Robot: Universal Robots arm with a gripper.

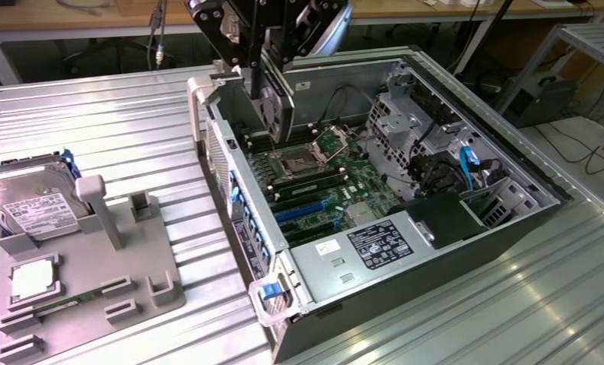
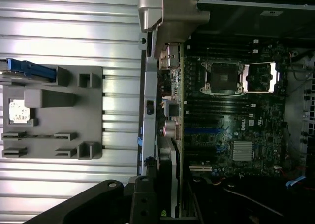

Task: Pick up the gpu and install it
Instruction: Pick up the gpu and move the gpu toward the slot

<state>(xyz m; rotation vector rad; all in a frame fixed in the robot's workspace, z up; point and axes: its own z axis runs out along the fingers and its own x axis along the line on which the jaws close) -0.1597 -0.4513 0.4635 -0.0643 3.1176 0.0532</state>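
Tray (image 1: 129,258) on the bench (image 1: 109,114), at the exterior view's left, carries a drive (image 1: 28,201) and a CPU (image 1: 33,280), both well apart from the work. Toward the middle, the tool (image 1: 262,72) is clenched on the gpu (image 1: 281,110), taking it by its upper edge. The card hangs on edge above the open case (image 1: 404,304), close to the case wall on the exterior view's left, and is not yet seated in the board (image 1: 313,175).

By its look the gpu is light, stiff and thin, but fragile. It likely tolerates a pinch across the bare top edge or the cooler body, and not pressure on the small parts or the contact edge. Held high like this, it could pivot between the fingers if it catches on the wall.

The exterior view gives the card's height over the case and, further right, the power supply (image 1: 378,243) and blue cables (image 1: 469,171). The wrist view looks down the card edge-on. There the bracket (image 2: 147,86) runs beside the case's wall and the gpu's edge lies just beside the slots (image 2: 204,133), though I cannot tell whether it lines up with one.
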